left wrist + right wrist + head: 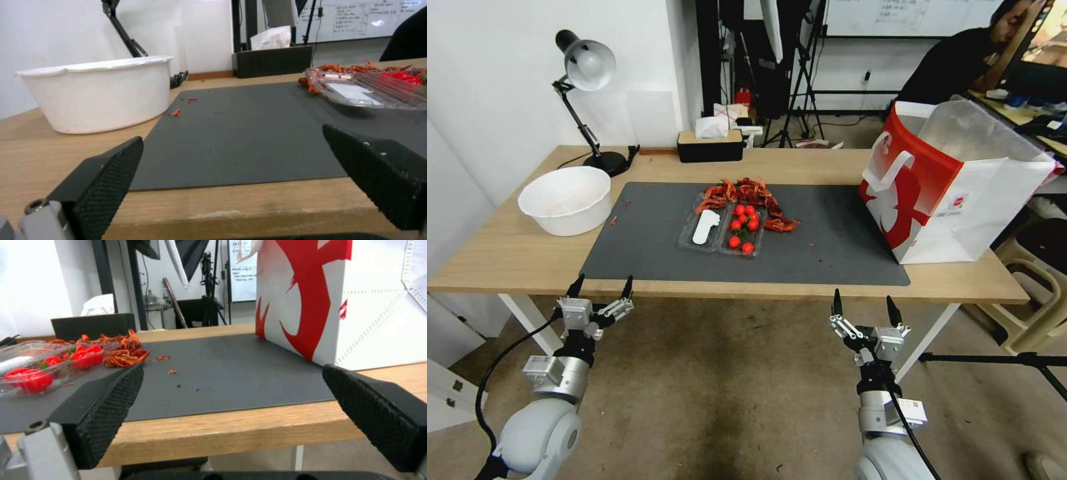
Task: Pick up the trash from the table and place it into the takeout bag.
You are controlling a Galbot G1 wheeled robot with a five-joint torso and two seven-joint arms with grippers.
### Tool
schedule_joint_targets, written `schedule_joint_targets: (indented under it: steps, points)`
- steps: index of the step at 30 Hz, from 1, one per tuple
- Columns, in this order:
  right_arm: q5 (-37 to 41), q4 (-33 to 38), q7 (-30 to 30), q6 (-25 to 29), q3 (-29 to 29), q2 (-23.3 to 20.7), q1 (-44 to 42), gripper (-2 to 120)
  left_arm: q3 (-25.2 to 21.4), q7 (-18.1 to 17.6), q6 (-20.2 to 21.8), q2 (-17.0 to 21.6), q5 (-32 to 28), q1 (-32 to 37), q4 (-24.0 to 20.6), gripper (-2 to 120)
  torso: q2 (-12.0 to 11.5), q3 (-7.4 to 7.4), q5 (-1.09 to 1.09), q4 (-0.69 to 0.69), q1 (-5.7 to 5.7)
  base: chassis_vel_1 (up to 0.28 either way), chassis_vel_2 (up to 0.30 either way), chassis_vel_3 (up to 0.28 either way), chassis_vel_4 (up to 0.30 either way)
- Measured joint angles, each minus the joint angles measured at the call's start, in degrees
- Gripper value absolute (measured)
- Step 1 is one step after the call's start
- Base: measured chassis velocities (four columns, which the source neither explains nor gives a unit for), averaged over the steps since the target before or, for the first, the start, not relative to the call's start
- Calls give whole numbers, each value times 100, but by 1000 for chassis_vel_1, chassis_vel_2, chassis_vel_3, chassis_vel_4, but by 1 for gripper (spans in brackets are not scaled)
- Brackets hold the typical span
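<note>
Both arms hang short of the worktop's (pixel 514 260) near edge, left end effector (pixel 600 287) and right end effector (pixel 864 303) spread apart, holding nothing; takeout bag (pixel 954 193) stands at the mat's (pixel 647 247) right end.

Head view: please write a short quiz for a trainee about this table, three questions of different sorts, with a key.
1. True or false: the takeout bag stands at the robot's right end of the table.
2. What lies in the clear plastic tray? A) red tomatoes B) a blue cup C) a crushed can
3. Fill the gap: the left gripper and the right gripper, both in front of the table's near edge, are ___ and hold nothing.

Key: 1 true; 2 A; 3 open.
</note>
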Motion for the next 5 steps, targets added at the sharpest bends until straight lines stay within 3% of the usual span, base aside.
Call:
schedule_joint_targets:
  steps: [5]
  points:
    - [0, 0, 0, 1, 0, 0, 0, 100, 2, -1, 0, 1, 0, 0, 0, 100, 0, 0, 0, 0, 0, 0, 0, 0, 0]
